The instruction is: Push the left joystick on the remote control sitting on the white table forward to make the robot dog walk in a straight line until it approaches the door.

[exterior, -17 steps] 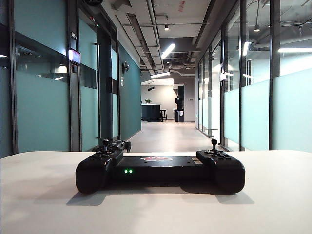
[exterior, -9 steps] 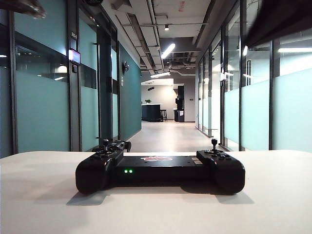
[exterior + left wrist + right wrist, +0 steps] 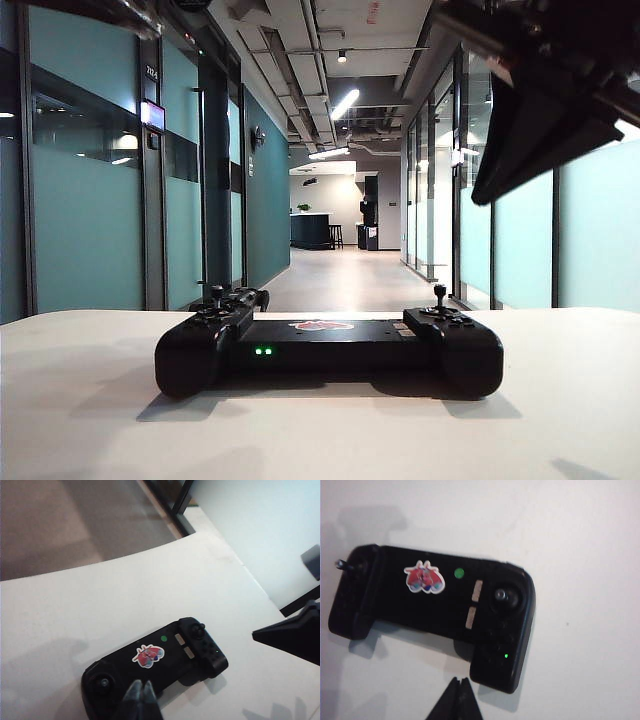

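A: We see the white table first, broad and matte, and we take the remote control as our landmark: it lies flat on the tabletop, handles toward the exterior camera, a corridor with glass walls running off behind it

B: We agree. High above the remote's right handle we see the right arm, a big dark shape with nothing of it touching the controller. High above the left handle only a dark sliver of the left arm shows

A: And the claws? In the right wrist view the right gripper hangs over bare table just beside the remote's right handle, its two tips pressed together, holding nothing

B: In the left wrist view we find the left gripper above the remote's near edge, close to the left handle, tips narrow and almost meeting, empty too

A: On the remote's flat middle bar sit a red-white logo and two green lights

B: Smallest, the left joystick stands upright on the remote's left handle, untouched; the right joystick stands the same on the other handle
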You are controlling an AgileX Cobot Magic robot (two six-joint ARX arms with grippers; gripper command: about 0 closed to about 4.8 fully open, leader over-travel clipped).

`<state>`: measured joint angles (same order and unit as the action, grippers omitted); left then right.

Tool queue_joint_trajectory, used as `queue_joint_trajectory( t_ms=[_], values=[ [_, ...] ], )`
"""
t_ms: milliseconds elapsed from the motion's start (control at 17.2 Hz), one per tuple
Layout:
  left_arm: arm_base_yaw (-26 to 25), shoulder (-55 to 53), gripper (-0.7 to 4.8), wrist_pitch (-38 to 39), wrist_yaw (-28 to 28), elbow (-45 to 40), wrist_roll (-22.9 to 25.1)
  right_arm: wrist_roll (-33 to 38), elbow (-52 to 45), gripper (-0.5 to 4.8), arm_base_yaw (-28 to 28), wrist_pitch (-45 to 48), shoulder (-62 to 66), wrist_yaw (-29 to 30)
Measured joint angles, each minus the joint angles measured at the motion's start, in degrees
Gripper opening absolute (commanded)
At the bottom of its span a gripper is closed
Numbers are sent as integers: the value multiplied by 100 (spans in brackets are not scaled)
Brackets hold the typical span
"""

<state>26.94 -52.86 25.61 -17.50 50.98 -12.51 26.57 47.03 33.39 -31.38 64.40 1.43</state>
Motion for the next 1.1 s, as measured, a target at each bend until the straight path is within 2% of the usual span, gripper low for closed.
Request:
queue_joint_trajectory(
  t_ms=[58, 116, 406, 580, 812, 1101],
  values=[
    [-2, -31, -5, 2, 2, -2, 0, 4, 2, 228, 2, -4, 9, 15],
    [-4, -48, -5, 33, 24, -2, 0, 9, 13, 312, 4, -7, 15, 17],
    [-2, -103, -5, 85, 55, -2, 0, 186, 83, 329, 7, -74, 37, 90],
    [-2, -103, -5, 83, 46, -2, 0, 267, 221, 421, 9, -420, 389, 227],
    [-2, -103, -5, 85, -50, -2, 0, 269, 682, 421, 11, -861, 1027, 260],
    [-2, -103, -5, 83, -52, -2, 0, -92, 1137, 421, 15, -1228, 1867, 199]
  ],
)
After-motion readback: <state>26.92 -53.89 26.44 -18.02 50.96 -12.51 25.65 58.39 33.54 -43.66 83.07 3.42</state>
